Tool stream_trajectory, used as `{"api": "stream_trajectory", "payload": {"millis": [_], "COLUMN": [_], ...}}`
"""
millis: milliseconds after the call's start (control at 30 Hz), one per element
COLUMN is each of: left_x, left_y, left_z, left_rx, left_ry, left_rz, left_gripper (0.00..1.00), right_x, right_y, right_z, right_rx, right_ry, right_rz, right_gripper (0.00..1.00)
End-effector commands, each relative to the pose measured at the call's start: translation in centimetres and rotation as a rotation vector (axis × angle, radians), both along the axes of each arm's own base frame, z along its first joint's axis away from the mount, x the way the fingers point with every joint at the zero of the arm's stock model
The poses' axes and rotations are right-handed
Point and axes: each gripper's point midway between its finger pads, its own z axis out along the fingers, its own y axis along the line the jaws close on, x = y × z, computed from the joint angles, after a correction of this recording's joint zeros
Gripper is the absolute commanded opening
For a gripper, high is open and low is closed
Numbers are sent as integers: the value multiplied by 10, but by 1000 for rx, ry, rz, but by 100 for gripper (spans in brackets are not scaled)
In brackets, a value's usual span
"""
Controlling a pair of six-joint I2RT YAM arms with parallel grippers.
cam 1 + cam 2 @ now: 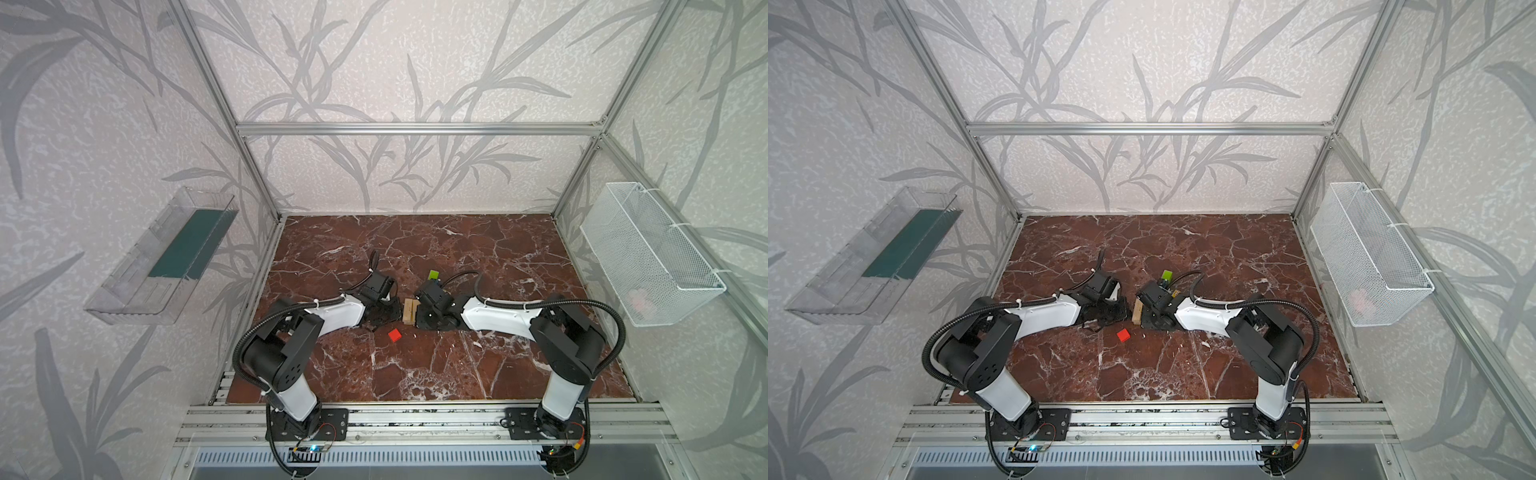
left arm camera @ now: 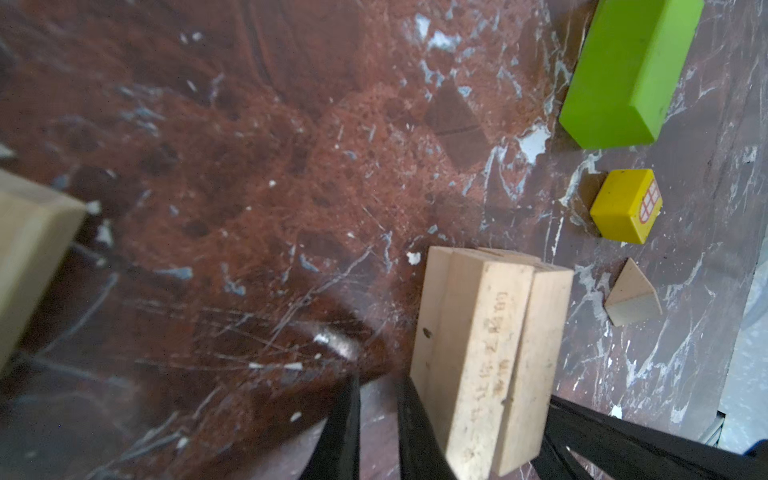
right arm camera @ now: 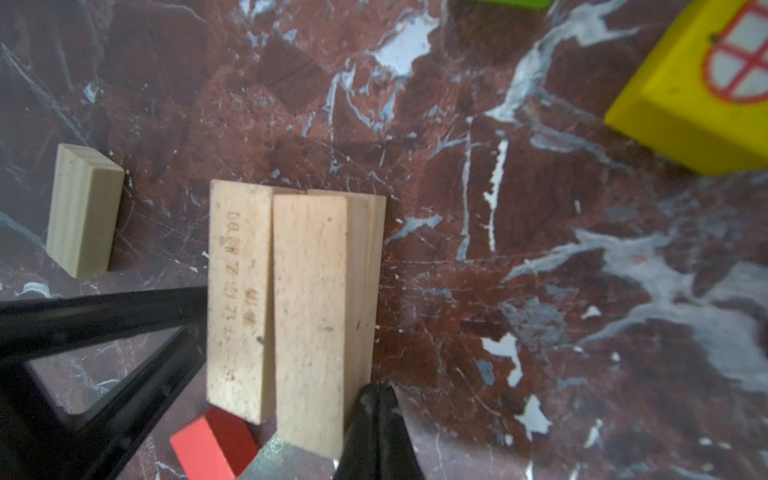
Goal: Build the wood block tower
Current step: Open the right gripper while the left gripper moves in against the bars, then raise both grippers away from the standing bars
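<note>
Left gripper (image 2: 378,384): I am seeing its jaws clenched on nothing, the closed tips leaning against one side of the light-wood planks (image 3: 291,299).
Right gripper (image 3: 376,401): I am reading it as clenched and empty too, its tip touching the opposite side of the planks.
Tower: the planks are sitting packed side by side in two layers on the marble table (image 1: 457,365) between the two arms, their ends not lining up.
Loose blocks: the red cube (image 3: 212,444) is lying just beside the planks; the yellow cube (image 2: 623,205), lime-green bar (image 2: 627,75), wedge-shaped wood piece (image 2: 631,299) and short plain block (image 3: 83,212) are waiting nearby.
Risk: I am judging this as a two-sided squeeze to square the base. Uneven pressure could twist the pack or tip a plank. A sweeping finger could knock the red cube away.
</note>
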Motion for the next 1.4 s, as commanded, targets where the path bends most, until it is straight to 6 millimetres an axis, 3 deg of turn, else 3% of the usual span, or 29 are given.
{"api": "stream_trajectory", "payload": {"millis": [0,467,667,767,967,1133,1233,1367], "left_x": [7,5,7,7,8,11,15,22], "left_y": [-8,-4,5,14,40,63,79,83], "left_z": [6,4,25,39,64,74,76,73], "left_rx": [-10,37,66,103,220,360,460,476], "left_ry": [-14,5,-46,-83,-154,-192,-176,-145], "left_rz": [-9,-20,-9,-3,1,-22,-27,-62], "left_gripper": [17,16,16,17,19,31,35,41], "right_x": [5,7,2,-1,-10,-21,-29,-39], "right_y": [4,-2,-11,-20,-41,-49,-42,-29], "right_z": [7,14,26,45,69,87,92,93], "right_rx": [17,1,-7,-1,1,10,71,131], "right_ry": [-26,-45,-75,-127,-236,-335,-380,-457], "right_rz": [8,0,18,32,101,252,369,500], "right_gripper": [6,6,8,11,23,35,44,53]}}
